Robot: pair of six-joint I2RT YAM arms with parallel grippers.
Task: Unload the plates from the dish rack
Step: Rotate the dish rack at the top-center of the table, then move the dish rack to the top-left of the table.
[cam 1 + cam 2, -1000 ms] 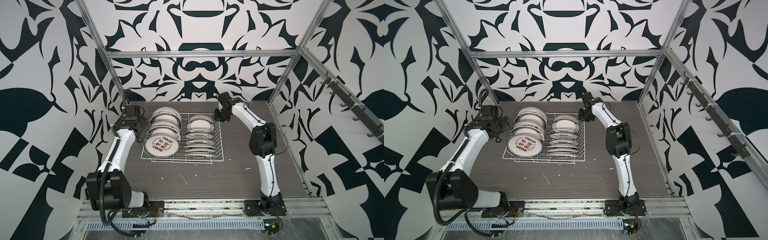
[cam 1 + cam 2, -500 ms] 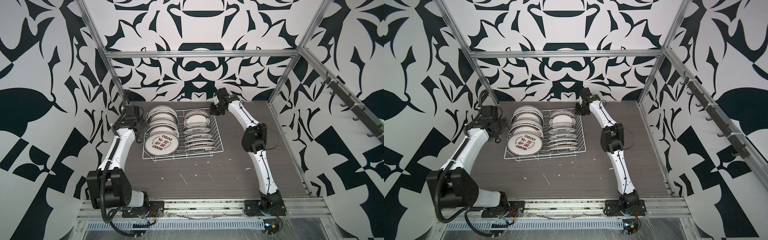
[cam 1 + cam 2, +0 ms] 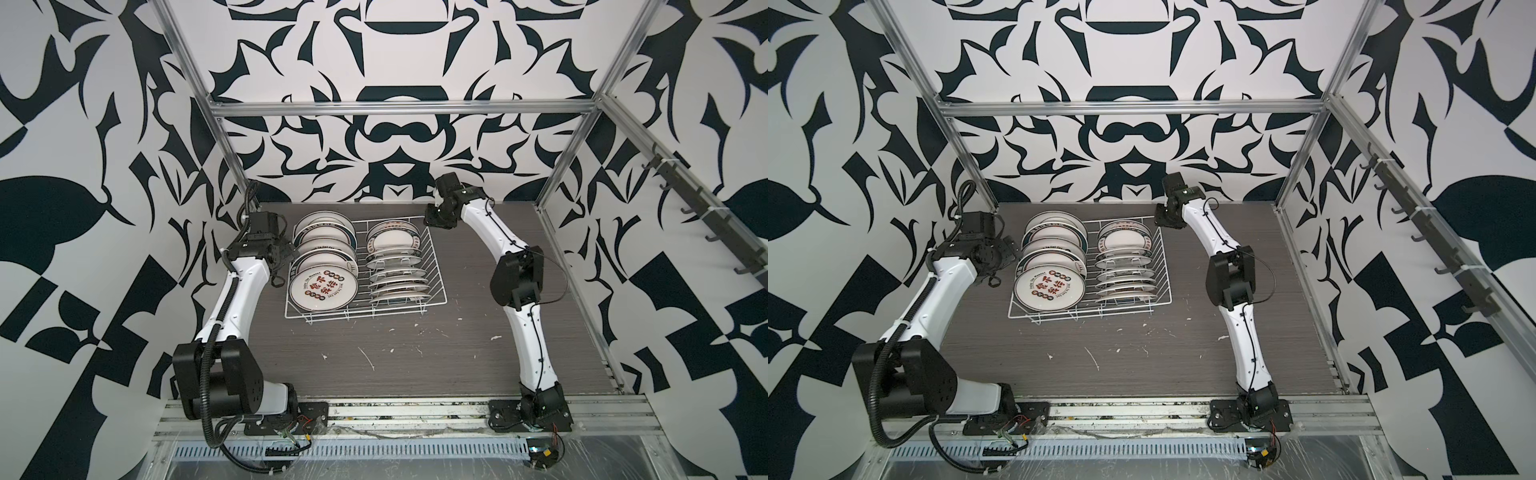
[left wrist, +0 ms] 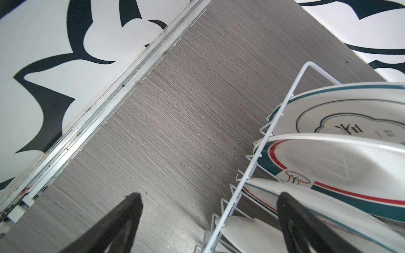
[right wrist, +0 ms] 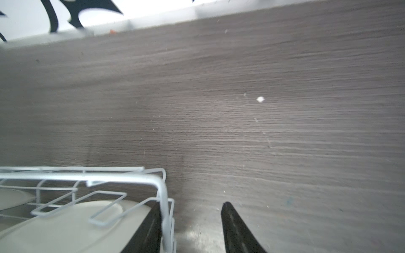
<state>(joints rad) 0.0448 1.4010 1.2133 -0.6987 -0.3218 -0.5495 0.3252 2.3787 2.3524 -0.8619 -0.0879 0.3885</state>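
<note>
Found the dish rack [image 3: 434, 266] standing on the grey surface [image 3: 415, 365], between the left jaws and the right jaws in both top views. Logged two rows of upright plates [image 3: 323, 286] in it, with every visible plate inside the rack.

Recorded the left jaws spread wide and empty, just beside the rack's larger-plate side. In the left wrist view, saw one finger [image 4: 114, 230] over bare surface outside the rack and the other finger [image 4: 306, 227] over plate rims inside, with the rack's top wire [image 4: 260, 151] passing between them. Cannot tell contact with any plate. Noted a teal-and-red-rimmed plate [image 4: 339, 162] just ahead of the inner finger.

Recorded the right jaws partly parted, clamping nothing, at the rack's corner on the smaller-plate side. In the right wrist view, saw the corner wire [image 5: 163, 197] right against one finger [image 5: 149, 230] and the other finger [image 5: 236, 230] apart from it over bare surface. Noted a pale plate [image 5: 65, 227] inside the rack, just beyond the wire-side finger.
</note>
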